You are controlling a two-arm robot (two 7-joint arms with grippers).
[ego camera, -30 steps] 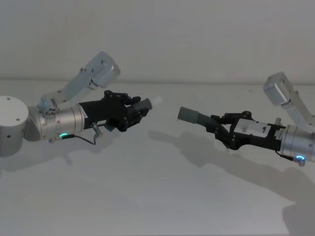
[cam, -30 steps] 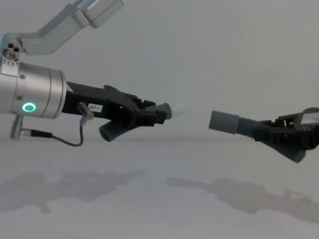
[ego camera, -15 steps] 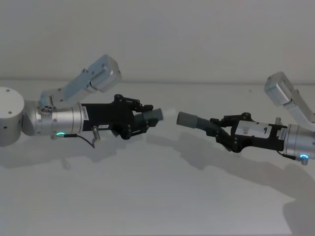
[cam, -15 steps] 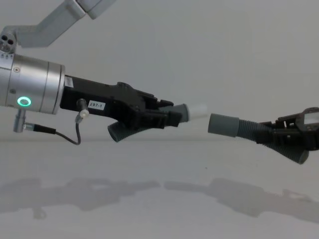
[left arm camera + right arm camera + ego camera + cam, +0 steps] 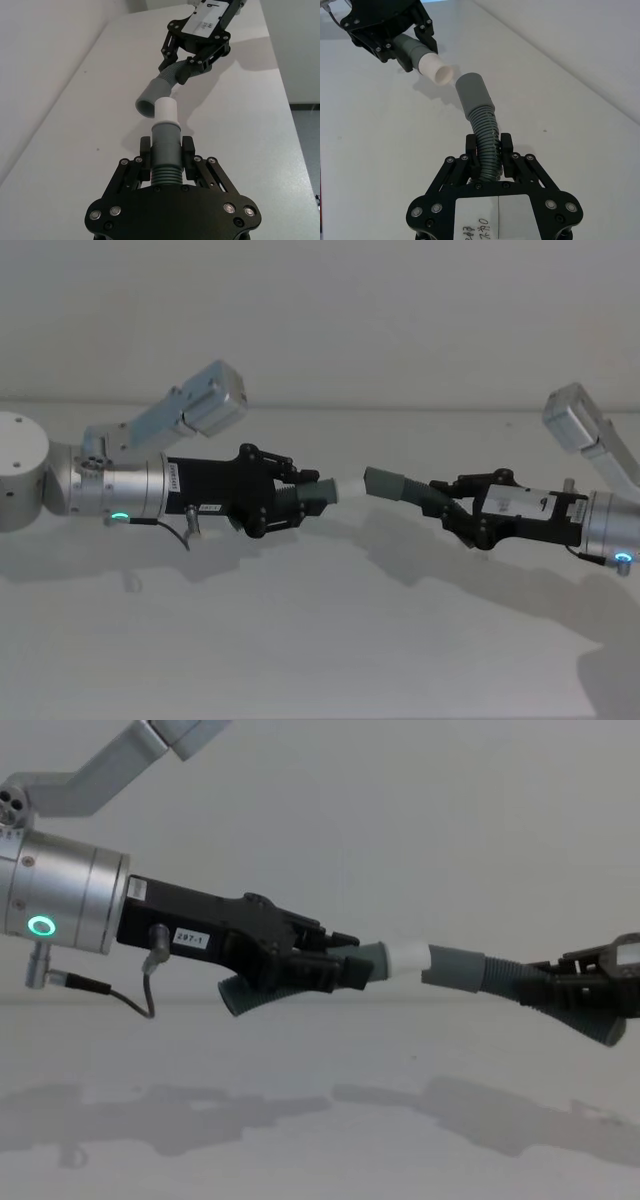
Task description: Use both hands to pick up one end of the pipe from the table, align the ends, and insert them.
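We count two hose pieces, both held above the table [image 5: 320, 640] at mid-frame. The left tool [image 5: 305, 498] grips the short piece [image 5: 165, 150], the right tool [image 5: 450, 502] the long piece [image 5: 495, 975]; white tip [image 5: 350, 486] just beside collar [image 5: 385, 482].

A: Colours, left pincer [image 5: 305, 502]?
B: Black. The left wrist [image 5: 70, 905] is silver, with a green ring light [image 5: 41, 927] and a white label [image 5: 187, 937].
A: And the right pincer [image 5: 455, 508]?
B: Black too. White paper tag [image 5: 497, 215] with dark writing, and the right wrist [image 5: 610, 530] is silver.
A: Pipe?
B: The shorter piece [image 5: 165, 150] is dark grey and ribbed, with a white tip [image 5: 165, 110]. The longer piece [image 5: 487, 140] has grey ribbing and a smooth grey collar [image 5: 475, 95].
A: Counter [image 5: 300, 640]?
B: Plain matte white-grey, no marks.
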